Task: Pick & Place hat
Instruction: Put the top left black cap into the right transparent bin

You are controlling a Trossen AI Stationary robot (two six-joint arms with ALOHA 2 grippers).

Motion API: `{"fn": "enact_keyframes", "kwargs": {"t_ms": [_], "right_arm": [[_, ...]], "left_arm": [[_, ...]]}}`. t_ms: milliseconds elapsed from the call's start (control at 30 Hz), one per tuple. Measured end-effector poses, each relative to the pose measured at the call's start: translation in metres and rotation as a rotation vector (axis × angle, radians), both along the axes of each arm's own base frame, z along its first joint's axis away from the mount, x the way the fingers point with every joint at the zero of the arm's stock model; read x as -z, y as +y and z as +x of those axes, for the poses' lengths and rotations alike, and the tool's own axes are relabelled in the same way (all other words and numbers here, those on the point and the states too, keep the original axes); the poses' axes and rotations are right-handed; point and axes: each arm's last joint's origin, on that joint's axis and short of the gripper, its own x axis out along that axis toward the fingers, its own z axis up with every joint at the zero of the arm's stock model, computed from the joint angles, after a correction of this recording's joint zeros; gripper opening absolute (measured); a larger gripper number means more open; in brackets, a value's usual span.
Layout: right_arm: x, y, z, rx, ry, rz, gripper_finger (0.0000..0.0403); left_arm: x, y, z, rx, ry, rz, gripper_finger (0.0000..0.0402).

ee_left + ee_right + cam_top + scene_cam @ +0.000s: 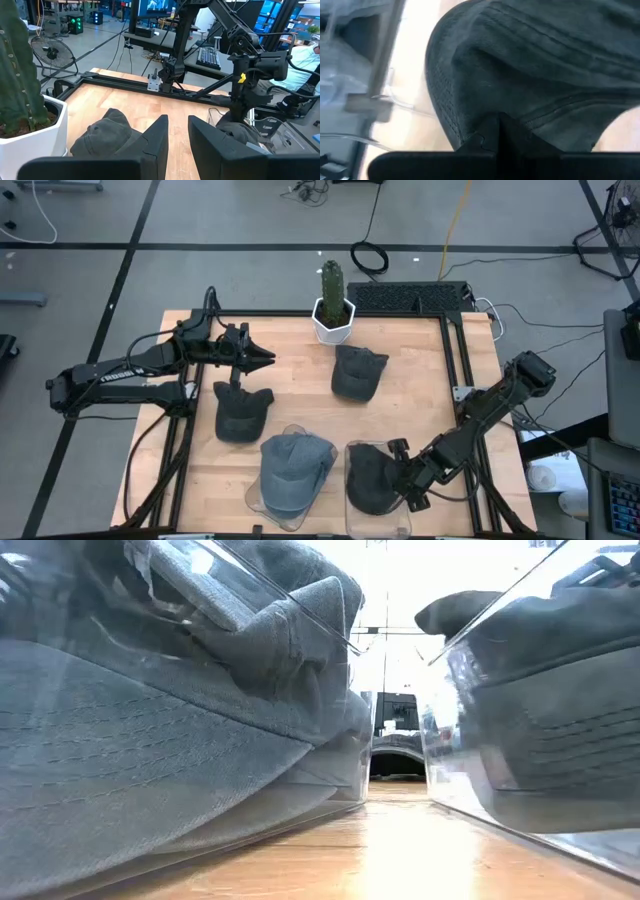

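High view: your right tool sits low at the near edge of the tabletop, clenched on the dark grey cap inside the right clear bin. Your right wrist view shows that tool's fingers pressed together on the cap's stitched brim, with the bin's clear wall beside it.

Your left tool hangs over the far-left part of the tabletop, released, its fingers apart with bare wood between them in your left wrist view.

A blue-grey cap lies in the left clear bin, just beside the right bin. Two more dark caps lie loose on the wood: one near your left tool, the other toward the middle, close to the potted cactus in its white pot at the far edge.

Low view from the near edge looks between the two bins, the blue-grey cap on one side, the dark grey cap on the other.
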Motion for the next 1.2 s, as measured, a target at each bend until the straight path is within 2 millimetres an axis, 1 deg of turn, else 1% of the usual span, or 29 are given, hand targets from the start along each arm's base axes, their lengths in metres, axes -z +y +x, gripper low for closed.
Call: {"fn": "enact_keyframes", "kwargs": {"t_ms": [67, 300, 367, 400, 567, 700, 867, 933, 1033, 1133, 1200], "right_arm": [[0.003, -0.001, 0.002, -0.029, -0.002, 0.014, 0.0], [0.033, -0.015, 0.003, -0.052, -0.035, 0.066, 0.0], [0.036, -0.018, 0.002, -0.042, -0.031, 0.053, 0.0], [0.035, -0.019, 0.002, -0.033, -0.039, 0.039, 0.0], [0.017, -0.019, -0.003, -0.024, -0.088, 0.015, 0.0], [-0.009, -0.016, -0.006, -0.037, -0.203, 0.051, 0.0], [-0.026, -0.021, -0.012, -0.022, -0.291, 0.063, 0.0], [-0.033, -0.019, -0.013, -0.044, -0.339, 0.078, 0.0], [-0.042, -0.013, -0.013, -0.098, -0.354, 0.066, 0.0], [-0.054, -0.002, -0.004, -0.116, -0.33, 0.041, 0.0], [-0.054, 0.009, 0.004, -0.138, -0.294, 0.005, 0.0]], "left_arm": [[0.0, 0.0, 0.0, 0.0, 0.0, 0.0, 0.0081], [0.0, 0.0, 0.0, 0.0, 0.0, 0.0, 0.0082], [0.0, 0.0, 0.0, 0.0, 0.0, 0.0, 0.0081], [0.0, 0.0, 0.0, 0.0, 0.0, 0.0, 0.0082], [0.0, 0.0, 0.0, 0.0, 0.0, 0.0, 0.0082], [0.0, 0.0, 0.0, 0.0, 0.0, 0.0, 0.0082], [0.0, 0.0, 0.0, 0.0, 0.0, 0.0, 0.0081], [0.0, 0.0, 0.0, 0.0, 0.0, 0.0, 0.0082], [0.0, 0.0, 0.0, 0.0, 0.0, 0.0, 0.0083], [0.0, 0.0, 0.0, 0.0, 0.0, 0.0, 0.0081], [0.0, 0.0, 0.0, 0.0, 0.0, 0.0, 0.0082]]}}
